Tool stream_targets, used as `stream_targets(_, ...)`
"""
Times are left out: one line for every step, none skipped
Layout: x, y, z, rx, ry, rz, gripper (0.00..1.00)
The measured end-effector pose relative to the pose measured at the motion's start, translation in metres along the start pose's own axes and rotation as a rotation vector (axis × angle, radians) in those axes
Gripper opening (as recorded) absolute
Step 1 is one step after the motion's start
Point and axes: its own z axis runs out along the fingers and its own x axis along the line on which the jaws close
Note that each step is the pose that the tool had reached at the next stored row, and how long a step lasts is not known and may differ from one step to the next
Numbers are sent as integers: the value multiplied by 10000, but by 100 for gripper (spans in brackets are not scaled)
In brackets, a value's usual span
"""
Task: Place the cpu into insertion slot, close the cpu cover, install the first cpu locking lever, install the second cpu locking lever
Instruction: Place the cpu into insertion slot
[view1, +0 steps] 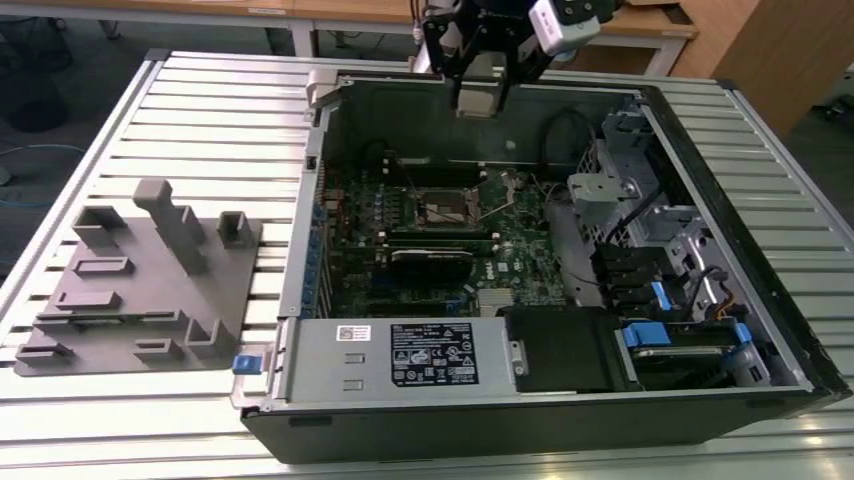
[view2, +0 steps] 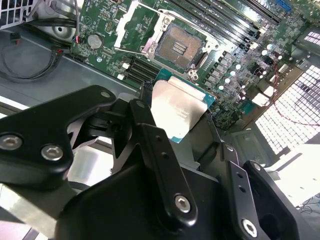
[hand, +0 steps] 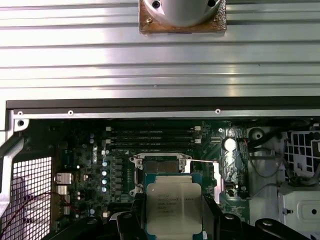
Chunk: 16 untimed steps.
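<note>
My gripper (view1: 481, 98) hangs high over the inside of the open computer case (view1: 320, 230), shut on the cpu (view2: 177, 112). The chip is a flat square with a dull silver top and a green edge, and black fingers (view2: 145, 115) clamp two opposite sides. In the first wrist view the cpu (hand: 173, 205) sits just in front of the insertion slot (hand: 160, 165). The insertion slot (view2: 177, 47) lies bare on the green board, its dark contact field exposed. The cpu cover (view2: 131, 22) stands swung up beside it. In the exterior view the slot (view1: 445, 208) is well below the gripper.
A grey fixture block (view1: 147, 290) stands on the ribbed table at the exterior view's left. Inside the case are a power supply (view1: 400, 355), drive bays with blue tabs (view1: 667, 310), long memory slots (hand: 150, 135) and loose cables (view2: 30, 60).
</note>
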Motion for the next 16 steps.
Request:
stream_targets(0,0,5,0,0,0,54)
stream_targets(0,-1,8,0,0,0,54)
stream_targets(0,-1,10,2,1,0,54)
stream_targets(0,-1,13,-5,0,0,54)
stream_targets(0,-1,13,-13,0,0,54)
stream_targets(0,-1,13,-13,0,0,54)
stream_targets(0,-2,15,-13,0,0,54)
stream_targets(0,-2,17,-13,0,0,54)
stream_targets(0,-2,20,-14,0,0,54)
stream_targets(0,-2,22,-14,0,0,54)
stream_targets(0,-2,26,-14,0,0,54)
stream_targets(0,-2,27,-14,0,0,54)
stream_targets(-1,-2,28,-14,0,0,54)
stream_targets(-1,-2,30,-14,0,0,54)
stream_targets(-1,-3,32,-16,-1,0,54)
stream_targets(-1,-3,35,-15,-1,0,54)
